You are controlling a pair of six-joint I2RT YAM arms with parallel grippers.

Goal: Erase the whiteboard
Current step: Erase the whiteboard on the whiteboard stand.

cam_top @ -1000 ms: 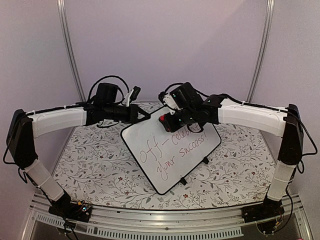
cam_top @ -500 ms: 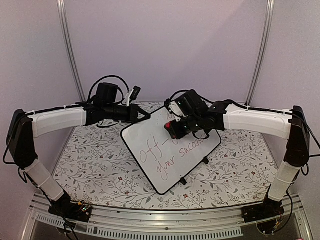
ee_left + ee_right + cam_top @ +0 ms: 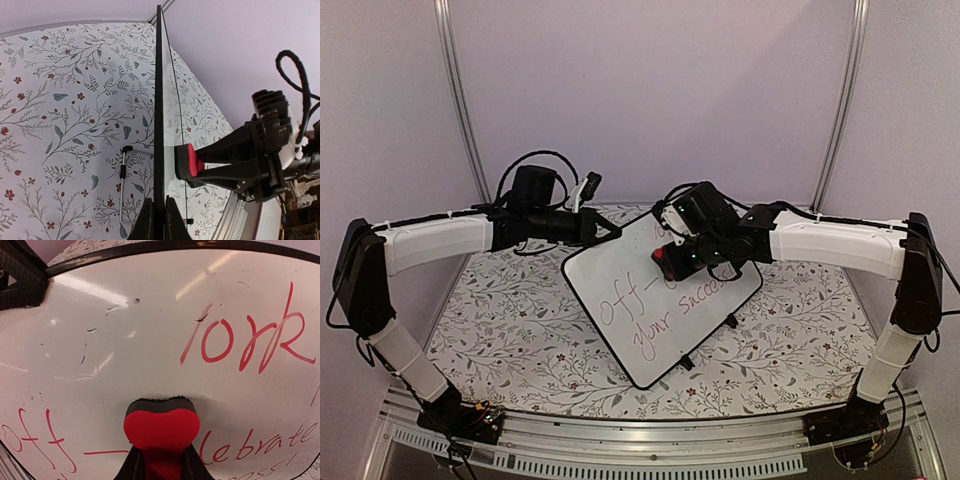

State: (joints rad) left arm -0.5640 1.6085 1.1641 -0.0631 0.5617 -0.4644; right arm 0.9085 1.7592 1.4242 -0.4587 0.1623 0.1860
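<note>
The whiteboard (image 3: 650,300) stands tilted near the middle of the table (image 3: 500,330), a little toward the far edge, with one corner pointing at the near edge and its two black feet (image 3: 731,321) along the lower right side. The left gripper (image 3: 612,231) reaches in from the left and is clamped tight on the board's far left edge; in its wrist view the two fingers (image 3: 145,220) pinch the thin black rim from either side.

The right gripper (image 3: 672,255) comes in from the right and is closed on a small red eraser (image 3: 662,253). The eraser's dark felt face is pressed flat against the white surface, on the upper half of the board. Seen from the right wrist, the eraser (image 3: 161,427) sits just right of a red dash, between "off" on the left and "lebrate" on the right.

Red handwriting (image 3: 665,310) covers the lower half of the board and its far right corner. The patch beside the left gripper is white, with only faint grey smudges
</note>
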